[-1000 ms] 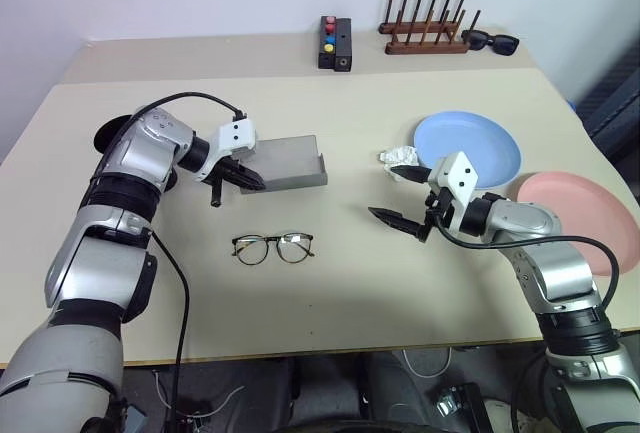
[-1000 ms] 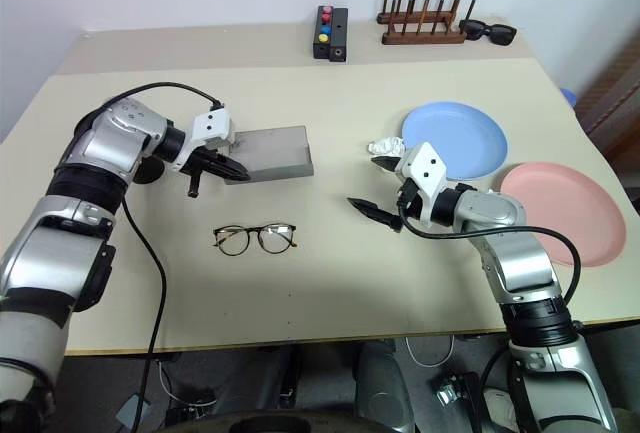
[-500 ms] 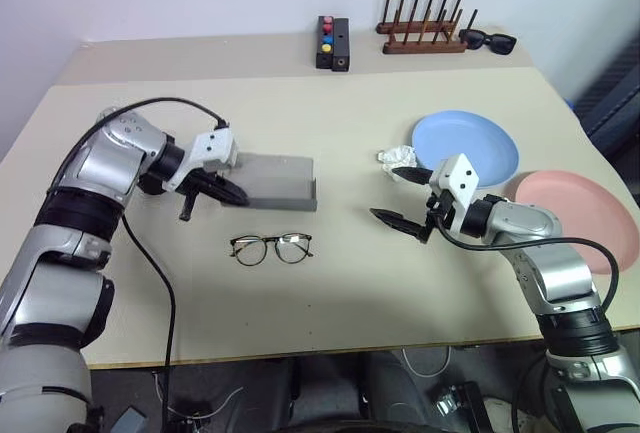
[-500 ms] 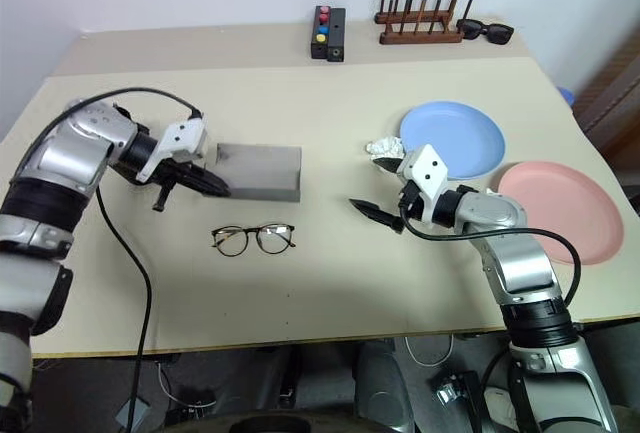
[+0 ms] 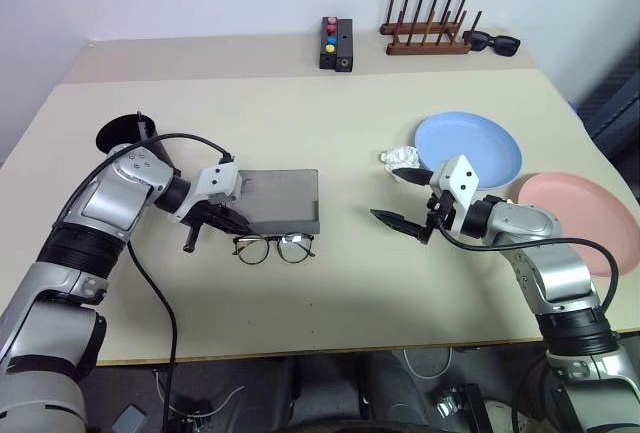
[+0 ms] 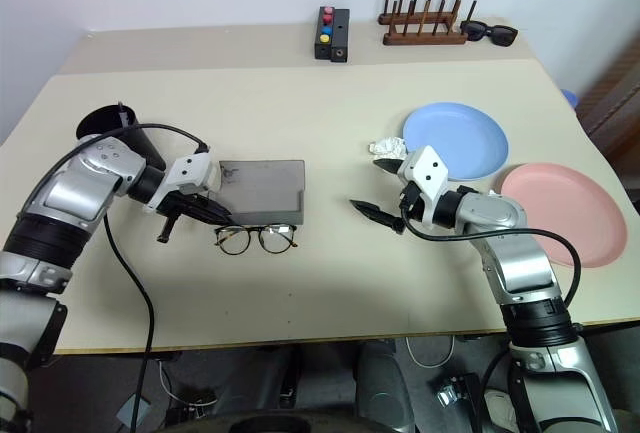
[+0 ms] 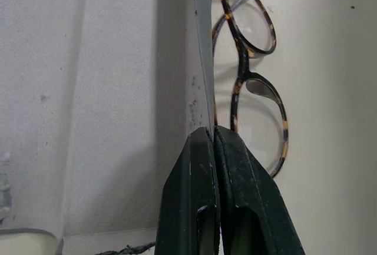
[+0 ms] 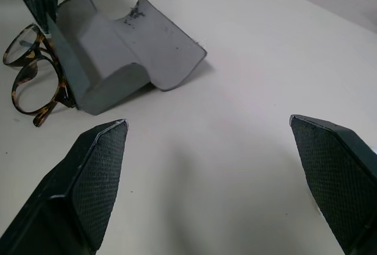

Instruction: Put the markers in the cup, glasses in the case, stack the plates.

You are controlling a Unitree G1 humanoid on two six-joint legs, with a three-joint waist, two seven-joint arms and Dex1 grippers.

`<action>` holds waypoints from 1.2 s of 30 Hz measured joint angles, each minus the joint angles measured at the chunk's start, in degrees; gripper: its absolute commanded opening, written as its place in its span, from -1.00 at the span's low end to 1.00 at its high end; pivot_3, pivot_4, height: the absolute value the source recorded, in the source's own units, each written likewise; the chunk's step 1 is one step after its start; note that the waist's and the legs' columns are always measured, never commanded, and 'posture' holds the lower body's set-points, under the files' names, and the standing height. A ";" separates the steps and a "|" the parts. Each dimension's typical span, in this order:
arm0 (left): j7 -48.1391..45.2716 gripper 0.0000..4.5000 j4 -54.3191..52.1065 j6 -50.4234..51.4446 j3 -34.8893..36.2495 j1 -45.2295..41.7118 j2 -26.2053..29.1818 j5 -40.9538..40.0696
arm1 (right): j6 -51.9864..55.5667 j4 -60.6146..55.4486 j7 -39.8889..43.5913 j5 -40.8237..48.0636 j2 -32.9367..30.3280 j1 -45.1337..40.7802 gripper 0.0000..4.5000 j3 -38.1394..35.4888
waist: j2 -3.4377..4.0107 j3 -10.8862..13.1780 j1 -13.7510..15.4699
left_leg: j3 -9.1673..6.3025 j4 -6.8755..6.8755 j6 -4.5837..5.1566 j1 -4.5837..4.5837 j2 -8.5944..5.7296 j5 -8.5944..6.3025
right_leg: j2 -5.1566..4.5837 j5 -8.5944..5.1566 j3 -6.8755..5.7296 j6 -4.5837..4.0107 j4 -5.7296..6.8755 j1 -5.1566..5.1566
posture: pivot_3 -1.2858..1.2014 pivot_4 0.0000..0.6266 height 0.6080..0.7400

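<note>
Dragging case (image 5: 282, 202) w/ my left gripper (image 5: 234, 221), jaws clenched on its near-left edge; glasses (image 5: 274, 247) touch its near side, long axis left-right. Right gripper (image 5: 402, 199) jaws released, well apart.

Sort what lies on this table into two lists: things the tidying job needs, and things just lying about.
Needed: cup; glasses; case, pinched by the left gripper; blue plate; pink plate.

Lying about: button box; wooden rack; sunglasses; crumpled white scrap.
</note>
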 measured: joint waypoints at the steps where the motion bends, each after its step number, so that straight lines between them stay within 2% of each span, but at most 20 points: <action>1: 0.11 -0.98 0.82 -0.16 0.06 -0.33 -0.14 0.00 | 0.02 -0.01 0.02 0.00 0.00 0.01 1.00 0.00 | 0.00 0.00 -0.01 | 0.00 0.00 0.00 0.00 0.00 0.00 | 0.01 0.00 0.00 0.00 0.00 0.00 | 0.03 -0.52 1.00; 6: 2.36 -0.98 6.30 -1.13 0.41 -3.78 -1.02 1.39 | 0.06 -0.03 0.05 -0.01 0.01 -0.01 1.00 0.00 | 0.00 0.00 -0.08 | 0.01 0.00 0.00 0.00 -0.01 0.00 | 0.01 0.00 -0.01 0.00 0.01 0.00 | 0.03 -0.52 1.00; 21: -0.36 -0.98 6.84 -4.57 0.40 -3.34 -1.01 2.53 | 1.99 -1.46 -0.22 0.06 0.01 -0.60 1.00 0.02 | 0.00 0.00 -0.18 | 0.01 0.00 0.00 0.00 0.00 0.00 | 0.00 0.00 -0.01 0.00 0.00 -0.01 | 0.03 -0.52 1.00; 24: -0.49 -0.60 7.04 -4.87 0.39 -3.33 -1.01 2.84 | 2.46 -1.58 -0.23 0.07 0.00 -0.60 1.00 0.02 | 0.00 0.00 -0.19 | 0.01 0.00 0.00 0.00 0.00 0.00 | 0.00 0.00 -0.01 0.00 0.00 -0.01 | 0.03 -0.52 1.00; 30: -0.71 0.72 7.50 -4.82 0.41 -3.34 -1.01 3.10 | 2.50 -1.60 -0.21 0.07 -0.01 -0.60 1.00 0.01 | 0.00 0.00 -0.19 | 0.01 0.00 0.00 0.00 0.00 0.00 | 0.00 0.00 -0.01 0.00 0.00 -0.01 | 0.03 -0.52 1.00; 36: -0.75 0.72 7.50 -2.97 2.30 -3.92 -0.61 2.16 | 2.50 -1.60 -0.18 0.08 -0.02 -0.59 1.00 0.00 | 0.00 0.00 -0.21 | 0.01 0.00 0.00 0.00 0.00 0.00 | 0.00 0.00 -0.01 0.00 0.00 -0.01 | 0.03 -0.52 1.00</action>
